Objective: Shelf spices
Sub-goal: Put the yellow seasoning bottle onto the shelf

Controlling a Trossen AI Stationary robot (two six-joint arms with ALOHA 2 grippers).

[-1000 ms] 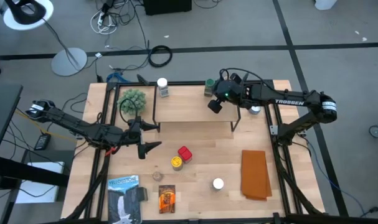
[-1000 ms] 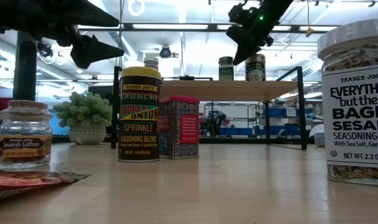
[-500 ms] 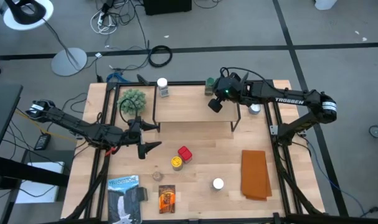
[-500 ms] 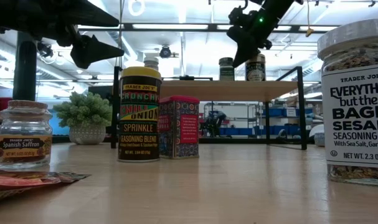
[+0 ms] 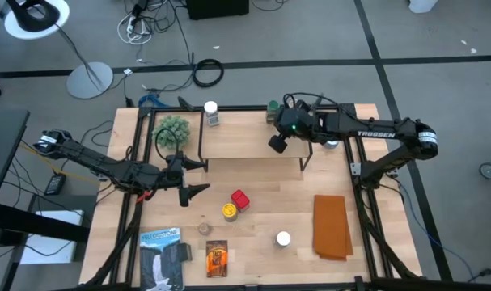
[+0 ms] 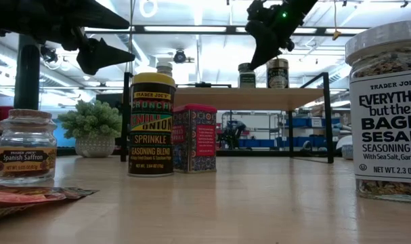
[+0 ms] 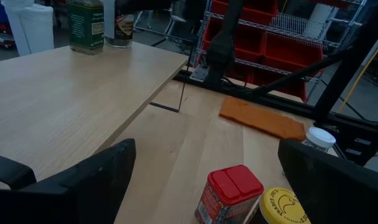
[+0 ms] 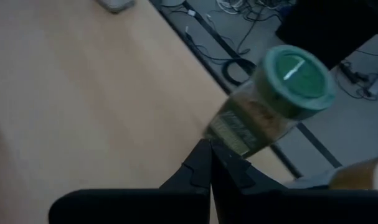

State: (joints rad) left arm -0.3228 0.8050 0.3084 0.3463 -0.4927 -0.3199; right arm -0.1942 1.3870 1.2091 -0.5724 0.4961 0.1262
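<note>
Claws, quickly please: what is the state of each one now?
Left claw: open, holding nothing, above the table beside the shelf.
Right claw: shut, holding nothing, above the shelf near the green-lid jar.

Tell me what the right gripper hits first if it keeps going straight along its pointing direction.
Probably the green-lidded jar on the shelf. In the right wrist view it sits just beyond the shut fingers of the right gripper. Depth is unclear, so the fingers might touch the shelf board first.
</note>
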